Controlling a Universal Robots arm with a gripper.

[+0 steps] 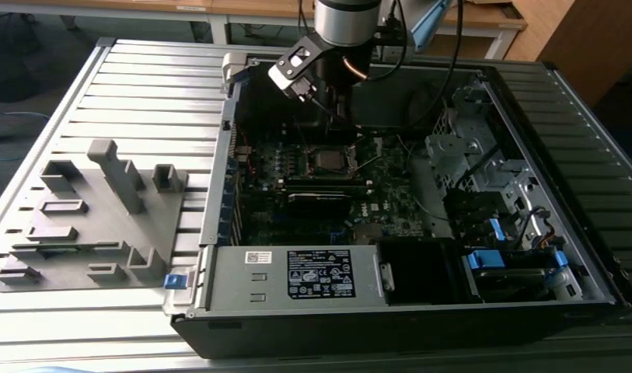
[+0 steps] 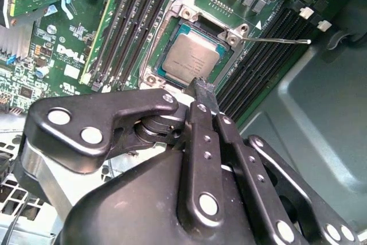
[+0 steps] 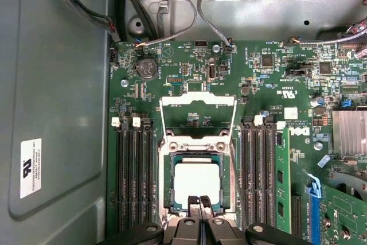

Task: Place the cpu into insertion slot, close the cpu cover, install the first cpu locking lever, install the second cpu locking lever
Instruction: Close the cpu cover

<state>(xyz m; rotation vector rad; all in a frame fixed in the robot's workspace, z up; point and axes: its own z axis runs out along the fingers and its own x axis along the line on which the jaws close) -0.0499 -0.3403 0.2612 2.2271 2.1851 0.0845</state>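
Note:
The cpu (image 3: 196, 179) (image 2: 191, 58), a silver-grey square chip, lies flat in the black insertion slot (image 3: 167, 182) (image 1: 329, 159) on the green motherboard. In the first wrist view the cpu cover (image 3: 198, 100), a thin metal frame with a square cut-out, is swung open and lies back beyond the slot. A thin locking lever (image 2: 275, 40) sticks out sideways, unlatched. My gripper (image 3: 200, 202) (image 2: 203, 87) (image 1: 334, 120) hangs just above the chip, shut, with nothing between its fingers.
Long black memory slots (image 3: 133, 182) flank the socket on both sides. The computer case's walls (image 1: 399, 295) and drive bays (image 1: 482, 167) ring the board. Cables (image 3: 172, 15) run along the case wall. A grey parts fixture (image 1: 98, 217) sits at the exterior view's left.

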